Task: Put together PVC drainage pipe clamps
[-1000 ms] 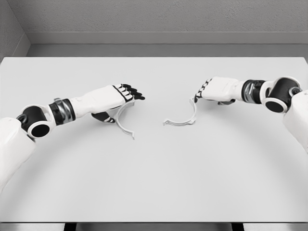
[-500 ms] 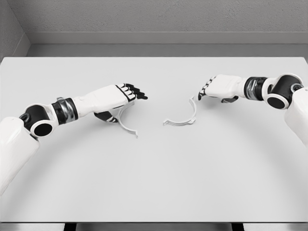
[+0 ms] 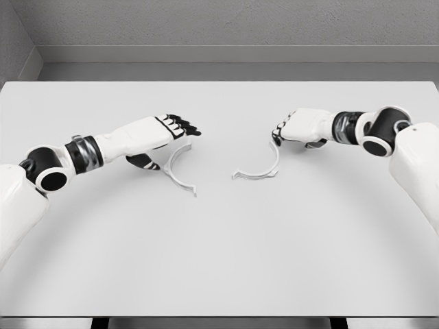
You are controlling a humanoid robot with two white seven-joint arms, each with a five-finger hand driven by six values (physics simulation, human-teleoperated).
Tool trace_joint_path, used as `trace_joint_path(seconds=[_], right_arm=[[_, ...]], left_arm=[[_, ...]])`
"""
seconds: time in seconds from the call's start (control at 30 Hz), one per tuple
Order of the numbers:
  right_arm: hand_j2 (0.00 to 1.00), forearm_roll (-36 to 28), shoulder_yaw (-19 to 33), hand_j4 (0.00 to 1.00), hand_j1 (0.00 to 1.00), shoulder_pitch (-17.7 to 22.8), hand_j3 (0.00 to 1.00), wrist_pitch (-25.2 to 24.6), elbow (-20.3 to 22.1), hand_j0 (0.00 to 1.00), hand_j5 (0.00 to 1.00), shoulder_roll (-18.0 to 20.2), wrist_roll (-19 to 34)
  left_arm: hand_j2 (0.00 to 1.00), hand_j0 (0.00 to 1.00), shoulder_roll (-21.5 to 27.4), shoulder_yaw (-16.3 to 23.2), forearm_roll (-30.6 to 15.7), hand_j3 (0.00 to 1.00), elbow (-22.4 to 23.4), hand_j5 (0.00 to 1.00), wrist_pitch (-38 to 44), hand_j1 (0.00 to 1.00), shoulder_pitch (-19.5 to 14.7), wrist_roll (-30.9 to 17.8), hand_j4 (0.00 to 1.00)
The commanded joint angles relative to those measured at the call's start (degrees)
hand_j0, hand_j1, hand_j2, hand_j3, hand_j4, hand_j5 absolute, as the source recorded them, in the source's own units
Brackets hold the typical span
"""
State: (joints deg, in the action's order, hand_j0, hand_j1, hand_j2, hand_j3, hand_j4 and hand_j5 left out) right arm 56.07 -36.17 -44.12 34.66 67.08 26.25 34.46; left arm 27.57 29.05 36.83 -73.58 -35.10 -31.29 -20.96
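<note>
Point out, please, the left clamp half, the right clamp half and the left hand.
left clamp half (image 3: 173,173): head view, on its curved band.
right clamp half (image 3: 264,171): head view, on its curved band.
left hand (image 3: 163,130): head view, on its back.

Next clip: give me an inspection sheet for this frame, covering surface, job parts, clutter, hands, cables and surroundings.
Surface: plain white table, flat, unmarked.
Job's things: two white curved plastic clamp halves lying apart on the table; left clamp half beside the left hand, right clamp half with its upper end at the right hand's fingertips.
Clutter: nothing seen.
Hands: left hand above its half, fingers extended, holding nothing; right hand fingers curled, grasp not clear.
Cables: nothing seen.
Surroundings: grey wall behind the table.
</note>
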Motion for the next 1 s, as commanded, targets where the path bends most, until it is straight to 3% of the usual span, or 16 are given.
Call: trace_joint_path(seconds=[0.0,0.47,0.53,0.6,0.77,0.97], right_arm=[[0.77,-3.0,-0.4,0.77,0.77,0.0,0.77,0.3,2.2,0.77,0.77,-0.3,0.5],[0.77,-3.4,-0.8,0.77,0.77,0.1,0.77,0.3,6.7,0.77,0.77,0.0,0.5],[0.77,-3.8,-0.7,0.77,0.77,0.3,0.77,0.3,6.9,0.77,0.77,1.8,0.5],[0.77,-4.0,0.0,0.77,0.77,0.5,0.77,0.3,12.5,0.77,0.77,6.3,0.5],[0.77,-5.8,1.2,0.77,0.77,1.3,0.77,0.3,15.3,0.77,0.77,10.4,0.5],[0.77,-5.0,0.4,0.77,0.77,2.9,0.77,0.3,16.0,0.77,0.77,10.1,0.5]], left_arm=[[1.00,1.00,0.0,0.0,-0.4,1.00,0.4,1.00,0.1,1.00,0.0,0.0,1.00],[1.00,1.00,-0.1,0.0,-0.4,1.00,0.7,1.00,0.1,1.00,0.2,0.0,1.00],[1.00,1.00,-0.4,0.0,-0.4,1.00,0.7,1.00,0.1,1.00,0.2,0.0,1.00],[1.00,1.00,-0.6,0.1,-0.3,1.00,0.7,1.00,0.1,1.00,0.2,0.0,1.00],[1.00,1.00,-0.8,0.2,-0.3,1.00,0.8,1.00,0.1,1.00,0.1,0.0,1.00],[1.00,1.00,-1.5,0.4,-0.2,1.00,0.8,1.00,0.1,1.00,0.1,0.0,1.00]])
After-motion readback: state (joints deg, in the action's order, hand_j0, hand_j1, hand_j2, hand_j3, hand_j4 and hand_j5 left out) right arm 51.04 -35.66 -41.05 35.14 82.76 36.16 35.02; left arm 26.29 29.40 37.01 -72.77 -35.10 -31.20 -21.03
